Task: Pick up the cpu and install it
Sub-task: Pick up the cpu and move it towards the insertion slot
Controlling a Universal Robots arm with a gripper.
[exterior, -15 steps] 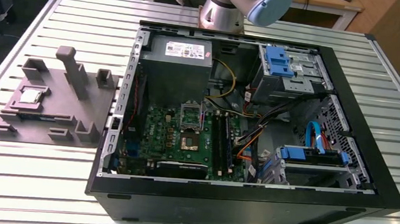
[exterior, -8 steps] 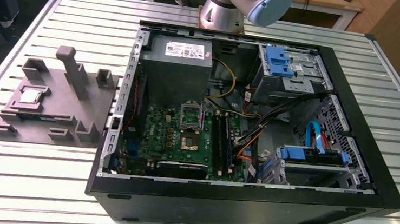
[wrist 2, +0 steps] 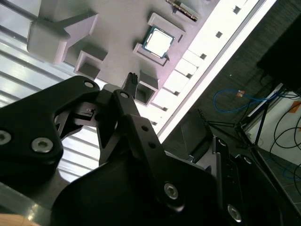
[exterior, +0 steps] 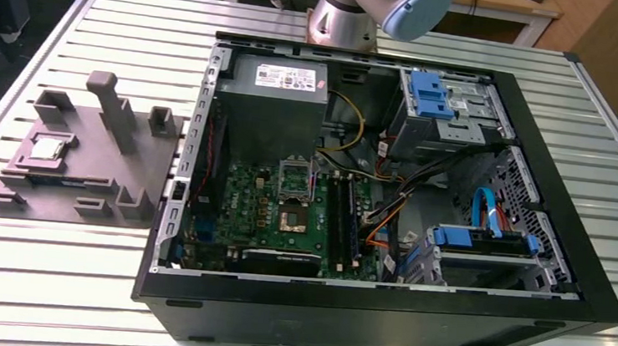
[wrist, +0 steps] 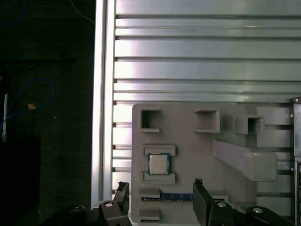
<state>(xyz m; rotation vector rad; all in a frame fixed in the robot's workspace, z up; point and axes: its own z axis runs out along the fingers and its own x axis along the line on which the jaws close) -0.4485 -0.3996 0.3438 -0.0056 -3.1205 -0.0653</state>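
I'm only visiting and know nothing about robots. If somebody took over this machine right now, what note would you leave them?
Gripper: open and empty, its fingers apart above the grey holder.
Cpu: lying flat in its recess on that holder, which sits on the slatted table at the exterior view's left of the open computer case.
Done: nothing shows as done; the cpu is untouched.
Left: the cpu is not yet picked up, and not yet in the socket of the green motherboard.
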